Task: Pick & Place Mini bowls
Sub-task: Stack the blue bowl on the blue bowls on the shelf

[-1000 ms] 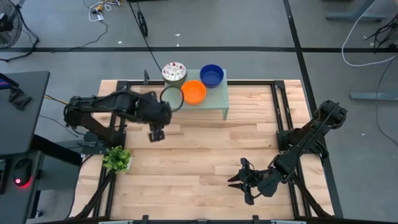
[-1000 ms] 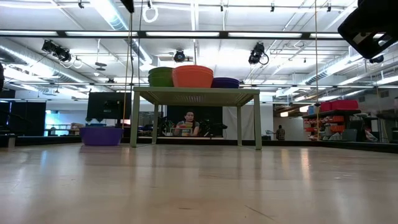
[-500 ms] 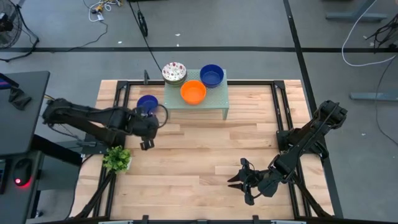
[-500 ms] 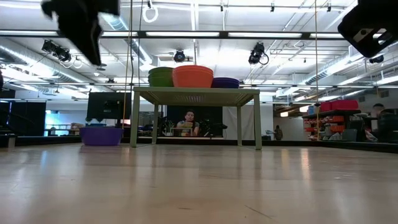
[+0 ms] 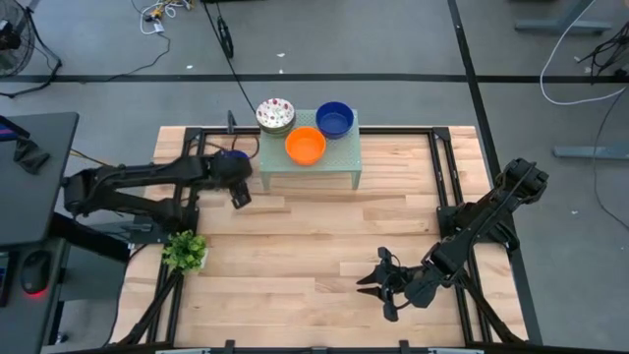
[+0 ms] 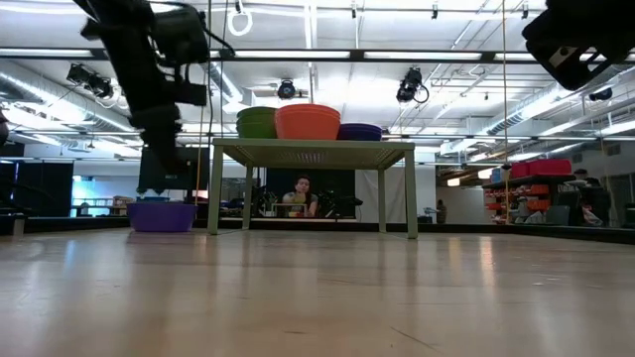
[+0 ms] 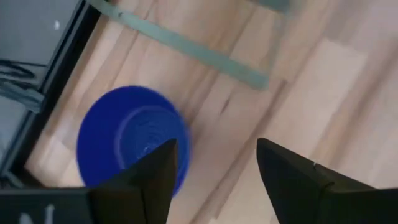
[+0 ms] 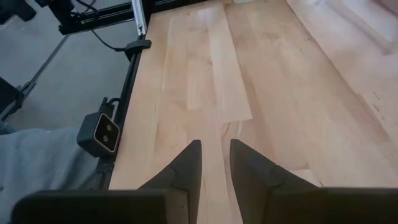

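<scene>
Left gripper (image 7: 214,171) fingers spread, empty, above solid blue mini bowl (image 7: 132,135) sitting on wooden table (image 5: 314,256) beside pale green mesh stand (image 5: 339,157). Bowl probably light, stiff, slick: pinch rim. Right gripper (image 5: 378,286) idle, part-open.

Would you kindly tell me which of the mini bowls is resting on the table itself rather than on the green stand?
The blue bowl beside the stand's left end, under the left gripper. The other bowls sit atop the green stand.
</scene>
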Motion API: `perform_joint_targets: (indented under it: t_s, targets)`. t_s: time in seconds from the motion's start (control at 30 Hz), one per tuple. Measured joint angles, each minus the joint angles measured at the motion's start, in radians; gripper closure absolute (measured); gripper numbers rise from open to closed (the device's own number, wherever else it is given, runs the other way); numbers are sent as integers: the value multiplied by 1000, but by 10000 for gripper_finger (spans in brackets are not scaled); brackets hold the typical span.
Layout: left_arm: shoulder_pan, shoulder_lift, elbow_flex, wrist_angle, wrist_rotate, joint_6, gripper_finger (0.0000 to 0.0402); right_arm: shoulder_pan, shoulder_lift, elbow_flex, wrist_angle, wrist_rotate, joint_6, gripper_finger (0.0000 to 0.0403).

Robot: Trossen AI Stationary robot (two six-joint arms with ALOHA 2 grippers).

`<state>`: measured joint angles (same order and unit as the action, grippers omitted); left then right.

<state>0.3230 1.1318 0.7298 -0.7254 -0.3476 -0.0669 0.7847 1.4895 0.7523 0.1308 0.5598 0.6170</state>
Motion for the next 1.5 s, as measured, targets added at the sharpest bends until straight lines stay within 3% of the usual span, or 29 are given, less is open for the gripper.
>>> perform_joint_targets:
  t_s: [0.23, 0.77, 0.93, 1.2, 1.5]
  targets:
    - [135, 105, 1, 1, 44, -26, 205, 1, 0, 0, -8, -3, -3, 316]
    - [202, 289, 1, 83, 35, 24, 217, 2, 0, 0, -15, -20, -4, 316]
    - [202, 310, 1, 77, 38, 27, 262, 2, 0, 0, -15, -27, -4, 316]
    - [176, 281, 1, -32, 55, 20, 384, 2, 0, 0, -16, -28, -5, 316]
    - [38, 205, 33, -229, 267, -108, 392, 2, 0, 0, -18, -27, -7, 316]
